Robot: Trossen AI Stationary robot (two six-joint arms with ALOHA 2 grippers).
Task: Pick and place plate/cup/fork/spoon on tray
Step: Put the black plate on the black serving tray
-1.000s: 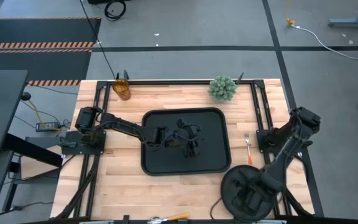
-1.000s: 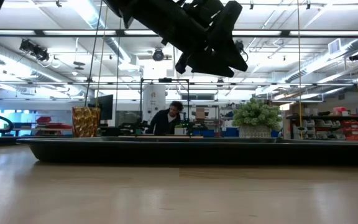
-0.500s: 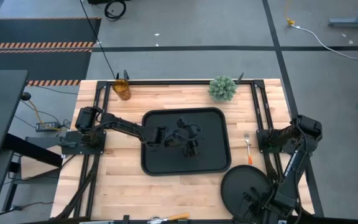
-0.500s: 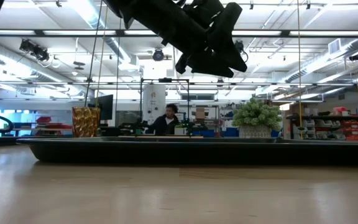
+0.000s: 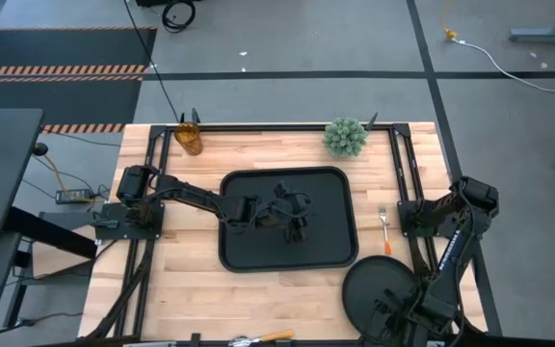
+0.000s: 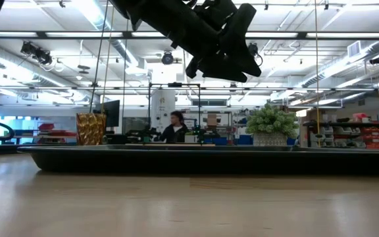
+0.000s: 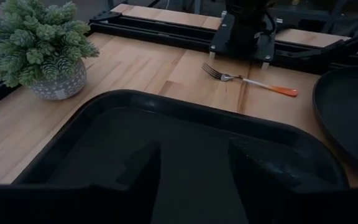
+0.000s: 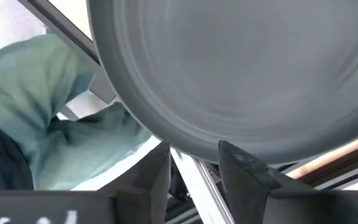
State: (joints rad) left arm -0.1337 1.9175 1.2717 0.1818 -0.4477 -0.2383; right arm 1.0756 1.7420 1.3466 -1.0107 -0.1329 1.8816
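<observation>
The round black plate [image 5: 374,289] lies flat on the table at the near right, beside the black tray [image 5: 249,253] in the middle. My right gripper [image 5: 405,315] is open at the plate's near-right rim, pointing down; the plate's face [image 8: 247,68] fills its wrist view. My left gripper [image 5: 292,220] hovers open and empty above the tray [image 7: 185,155]. The fork [image 5: 385,229] lies on the table right of the tray, also in the left wrist view [image 7: 247,79]. The amber cup [image 5: 190,138] stands at the far left. An orange-handled utensil [image 5: 276,334] lies at the near edge. My right gripper's fingertips [image 8: 160,155] point down toward the plate's near rim [image 8: 191,152]. I cannot tell whether they touch it. The plate lies flat on the table.
A spiky green plant in a pot [image 5: 345,137] stands at the far edge, right of centre. Black frame rails [image 5: 408,173] run along the table's sides. A person in green [image 8: 48,112] is just past the near edge, and another person [image 6: 175,125] is far behind.
My right gripper has drawn back from above the plate toward the table's near edge and now stands at the plate's near-right rim. The plate has stayed where it was. The person in the background has moved a little.
</observation>
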